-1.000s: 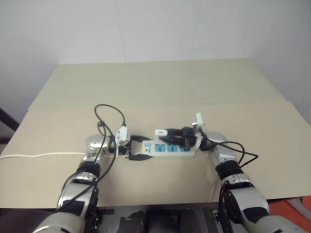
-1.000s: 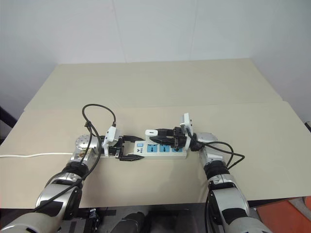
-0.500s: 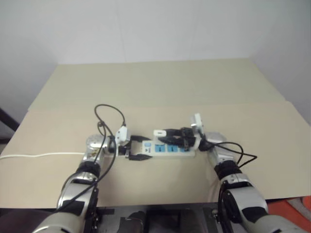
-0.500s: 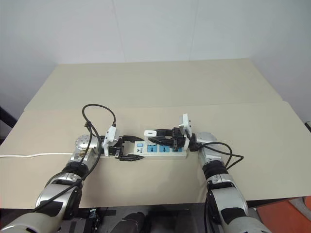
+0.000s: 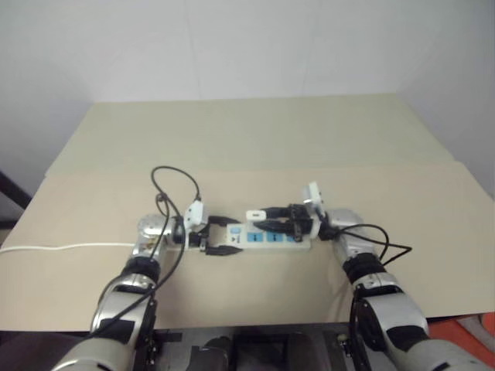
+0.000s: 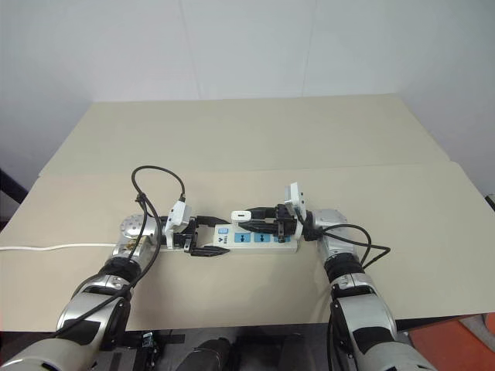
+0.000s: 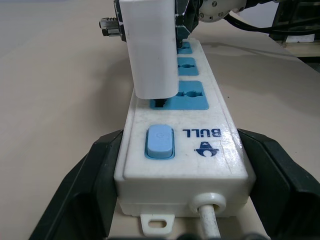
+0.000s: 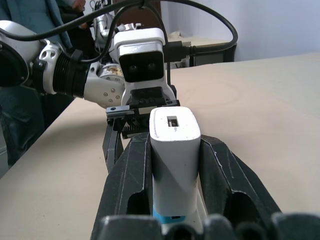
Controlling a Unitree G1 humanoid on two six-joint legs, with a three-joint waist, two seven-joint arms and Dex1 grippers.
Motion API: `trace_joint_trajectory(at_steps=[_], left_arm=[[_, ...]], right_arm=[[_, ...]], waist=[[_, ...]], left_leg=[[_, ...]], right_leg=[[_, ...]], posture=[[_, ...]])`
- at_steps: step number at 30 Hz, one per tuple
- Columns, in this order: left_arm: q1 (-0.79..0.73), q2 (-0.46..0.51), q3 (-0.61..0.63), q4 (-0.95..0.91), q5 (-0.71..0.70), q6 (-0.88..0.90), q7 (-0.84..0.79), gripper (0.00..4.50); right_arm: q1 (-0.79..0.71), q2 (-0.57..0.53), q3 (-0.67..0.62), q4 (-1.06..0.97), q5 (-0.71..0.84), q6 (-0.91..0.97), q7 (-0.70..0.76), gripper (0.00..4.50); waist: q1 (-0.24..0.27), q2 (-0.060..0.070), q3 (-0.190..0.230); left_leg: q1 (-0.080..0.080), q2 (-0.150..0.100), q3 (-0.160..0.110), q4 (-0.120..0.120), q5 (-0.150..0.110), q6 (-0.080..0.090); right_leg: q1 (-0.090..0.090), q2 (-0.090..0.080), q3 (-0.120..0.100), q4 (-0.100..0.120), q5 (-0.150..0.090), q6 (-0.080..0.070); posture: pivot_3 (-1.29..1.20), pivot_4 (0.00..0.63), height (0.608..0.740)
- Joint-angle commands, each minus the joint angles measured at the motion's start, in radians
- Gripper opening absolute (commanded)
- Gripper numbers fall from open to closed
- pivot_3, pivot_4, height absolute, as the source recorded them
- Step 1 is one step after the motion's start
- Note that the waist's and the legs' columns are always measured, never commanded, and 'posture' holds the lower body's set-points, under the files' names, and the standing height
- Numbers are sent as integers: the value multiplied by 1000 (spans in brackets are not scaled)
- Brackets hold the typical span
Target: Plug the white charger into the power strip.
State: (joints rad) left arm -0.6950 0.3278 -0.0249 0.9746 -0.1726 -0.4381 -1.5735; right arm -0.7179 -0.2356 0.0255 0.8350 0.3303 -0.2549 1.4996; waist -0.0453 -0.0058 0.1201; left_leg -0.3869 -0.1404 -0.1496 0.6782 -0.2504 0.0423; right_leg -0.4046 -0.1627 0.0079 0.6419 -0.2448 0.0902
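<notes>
Two beige tabletops (image 6: 255, 131) butted together fill most of the scene, the far one meeting a plain white wall (image 6: 247, 46), with a seam running across between them. Going left to right: a thin white cable (image 6: 54, 247) trails off the near board's left edge. Next comes the left gripper (image 6: 203, 236), its black fingers clamped on the switch end of the power strip (image 6: 259, 238), one on each long side. The strip lies flat on the near board, blue sockets facing up. Over its socket nearest the switch stands the white charger (image 6: 240, 216), upright, with its prongs down at the blue face; how deep they sit I can't tell. The right gripper (image 6: 255, 217) reaches in from the right with both fingers pinching the charger's sides. A bit of dark floor (image 6: 9, 185) shows past the table's left edge.
</notes>
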Motion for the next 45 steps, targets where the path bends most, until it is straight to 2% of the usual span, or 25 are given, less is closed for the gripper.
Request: trace_joint_trajectory(at_steps=[1,27,37,45], left_arm=[[12,13,-20,-11,14,-4,-5,3253],[12,20,-34,-24,13,12,-9,3253],[5,19,-36,-20,14,14,-6,3253],[-3,14,-35,-10,16,10,-3,3253]], right_arm=[[-3,-4,-11,23,-11,-21,-2,1097],[-30,-36,37,203,-141,-142,-73,1097],[-37,-52,66,210,-163,-92,-108,1097],[-40,-57,70,212,-165,-125,-127,1097]], waist=[[0,0,0],[0,0,-1],[0,0,-3],[1,0,-4]], left_leg=[[0,0,0,0,0,0],[10,0,0,-2,-4,6],[14,0,0,-4,-4,6],[16,0,0,-5,-4,6]], right_leg=[[0,0,0,0,0,0],[2,2,3,0,0,0],[4,4,5,0,0,0],[4,4,6,0,0,0]], posture=[[0,150,740],[0,150,740],[0,150,740],[0,150,740]])
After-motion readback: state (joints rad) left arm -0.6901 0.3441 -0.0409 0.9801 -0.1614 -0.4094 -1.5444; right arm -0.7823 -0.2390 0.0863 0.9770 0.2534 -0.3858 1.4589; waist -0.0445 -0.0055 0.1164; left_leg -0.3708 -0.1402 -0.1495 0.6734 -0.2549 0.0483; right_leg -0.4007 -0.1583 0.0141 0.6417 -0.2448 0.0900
